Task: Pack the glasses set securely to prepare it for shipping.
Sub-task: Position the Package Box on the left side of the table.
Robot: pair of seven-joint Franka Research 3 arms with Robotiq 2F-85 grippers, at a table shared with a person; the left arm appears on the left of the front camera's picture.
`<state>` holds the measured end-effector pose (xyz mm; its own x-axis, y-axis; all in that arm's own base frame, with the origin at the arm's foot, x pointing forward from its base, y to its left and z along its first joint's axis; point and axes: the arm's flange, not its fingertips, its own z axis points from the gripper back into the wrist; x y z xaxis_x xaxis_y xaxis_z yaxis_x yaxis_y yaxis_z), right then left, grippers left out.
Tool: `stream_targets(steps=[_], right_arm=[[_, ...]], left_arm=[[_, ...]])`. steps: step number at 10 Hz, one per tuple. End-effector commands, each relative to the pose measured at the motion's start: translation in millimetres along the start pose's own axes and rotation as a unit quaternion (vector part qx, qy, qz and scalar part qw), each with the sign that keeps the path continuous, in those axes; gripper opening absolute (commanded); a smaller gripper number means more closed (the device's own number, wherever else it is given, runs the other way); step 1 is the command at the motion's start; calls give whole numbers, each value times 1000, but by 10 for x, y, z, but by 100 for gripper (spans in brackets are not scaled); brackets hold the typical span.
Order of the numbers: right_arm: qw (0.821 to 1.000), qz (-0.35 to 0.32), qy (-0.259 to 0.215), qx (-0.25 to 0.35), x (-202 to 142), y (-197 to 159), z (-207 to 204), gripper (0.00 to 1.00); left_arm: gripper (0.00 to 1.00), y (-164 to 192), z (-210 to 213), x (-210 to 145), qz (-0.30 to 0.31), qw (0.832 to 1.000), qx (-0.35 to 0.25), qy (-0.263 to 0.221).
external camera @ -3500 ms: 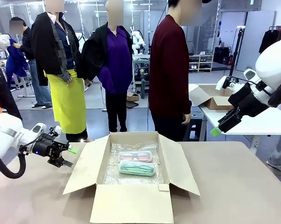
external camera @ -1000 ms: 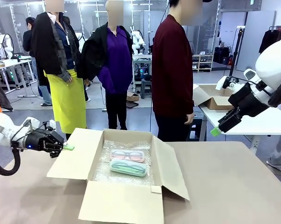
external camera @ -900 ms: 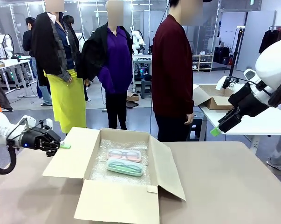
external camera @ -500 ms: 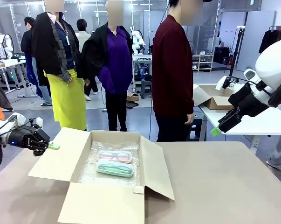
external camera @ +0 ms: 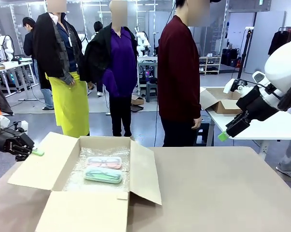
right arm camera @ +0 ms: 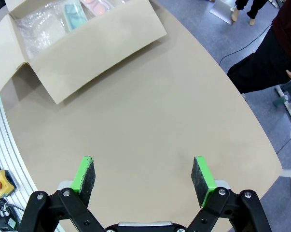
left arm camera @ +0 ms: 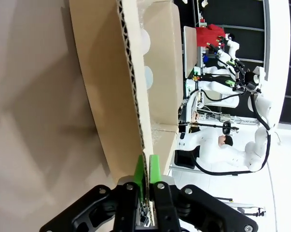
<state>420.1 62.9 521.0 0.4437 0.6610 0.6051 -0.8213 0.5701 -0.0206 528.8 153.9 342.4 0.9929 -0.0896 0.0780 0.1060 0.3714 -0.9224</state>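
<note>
The glasses set lies inside an open cardboard box (external camera: 63,212) on bubble wrap (external camera: 92,164): a pale pink case (external camera: 104,162) behind a mint green case (external camera: 103,175). My left gripper (external camera: 36,152) is shut on the edge of the box's left flap (external camera: 34,166); in the left wrist view its green pads (left arm camera: 146,170) pinch the corrugated flap edge (left arm camera: 131,87). My right gripper (external camera: 223,136) hangs open high at the right, far from the box, with bare table between its fingers (right arm camera: 144,176). The box (right arm camera: 82,48) with both cases sits at the top left of the right wrist view.
A person in a dark red top (external camera: 176,72) stands at the far side of the table (external camera: 222,188). Another table with an open carton (external camera: 222,101) stands behind at the right. The right half of my table is bare.
My left gripper, holding the flap, has pulled the whole box to the left across the table. The right arm has not moved.
</note>
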Motion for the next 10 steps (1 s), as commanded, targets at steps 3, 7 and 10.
stream_targets(steps=[3, 7, 10], right_arm=[[1000, -1, 8, 1, 38, 14, 21, 100], [1000, -1, 8, 1, 38, 14, 21, 100], [1000, -1, 8, 1, 38, 14, 21, 100]], left_arm=[[0, -32, 500, -25, -9, 1000, 23, 9], [0, 21, 875, -202, -11, 1000, 22, -8], [0, 99, 1123, -297, -3, 1000, 12, 11]])
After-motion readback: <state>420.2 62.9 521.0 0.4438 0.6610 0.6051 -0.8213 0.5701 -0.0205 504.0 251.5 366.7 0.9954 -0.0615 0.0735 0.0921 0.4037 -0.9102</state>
